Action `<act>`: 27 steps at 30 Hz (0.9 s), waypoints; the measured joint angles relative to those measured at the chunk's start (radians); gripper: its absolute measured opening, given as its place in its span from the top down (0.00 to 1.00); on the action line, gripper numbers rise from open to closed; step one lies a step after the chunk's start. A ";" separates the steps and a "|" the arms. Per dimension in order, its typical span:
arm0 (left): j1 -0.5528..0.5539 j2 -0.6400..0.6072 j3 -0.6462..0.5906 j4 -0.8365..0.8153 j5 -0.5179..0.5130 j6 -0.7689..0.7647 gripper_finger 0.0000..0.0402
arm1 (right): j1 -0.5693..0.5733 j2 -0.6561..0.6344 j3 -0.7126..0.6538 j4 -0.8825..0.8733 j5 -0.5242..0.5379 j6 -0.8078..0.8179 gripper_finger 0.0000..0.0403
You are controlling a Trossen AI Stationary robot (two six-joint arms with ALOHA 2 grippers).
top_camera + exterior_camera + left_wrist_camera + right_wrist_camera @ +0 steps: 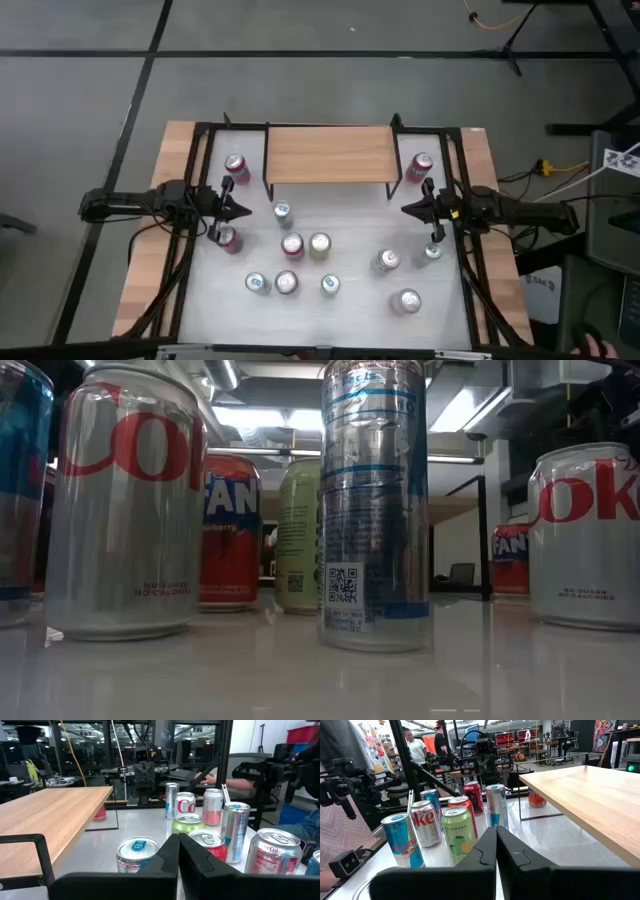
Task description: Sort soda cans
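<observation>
Pale green can (459, 834): "CALAMANSI". Silver can (426, 823) just beside it: "oke" in red. Blue can (402, 841) in front of that: "Red Bu". Low view: red can (230, 532) reads "FAN"; silver can (125, 500) "NO CALORIES".

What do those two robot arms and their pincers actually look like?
Both arms are dark, slim and jointed. The left gripper and right gripper each end in two black angular fingers tapering to a point. The right arm carries a small yellow marking near its wrist.
</observation>
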State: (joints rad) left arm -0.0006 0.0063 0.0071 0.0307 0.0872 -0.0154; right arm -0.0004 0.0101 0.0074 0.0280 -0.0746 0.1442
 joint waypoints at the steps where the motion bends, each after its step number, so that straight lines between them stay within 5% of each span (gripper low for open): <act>1: 0.000 0.000 0.000 0.000 0.000 0.000 1.00 | 0.000 0.000 0.000 0.000 0.000 0.000 1.00; 13: 0.000 0.000 0.000 0.000 0.000 0.000 1.00 | 0.000 0.000 0.000 0.001 0.012 0.003 1.00; 20: 0.000 0.000 0.000 0.000 0.000 0.000 1.00 | 0.000 -0.001 -0.001 0.034 0.330 0.113 1.00; 27: 0.000 0.000 0.000 0.000 0.000 0.000 1.00 | 0.000 0.000 0.000 0.032 0.322 0.113 1.00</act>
State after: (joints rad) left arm -0.0006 0.0067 0.0071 0.0307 0.0875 -0.0154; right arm -0.0006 0.0105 0.0071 0.0600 0.2476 0.2569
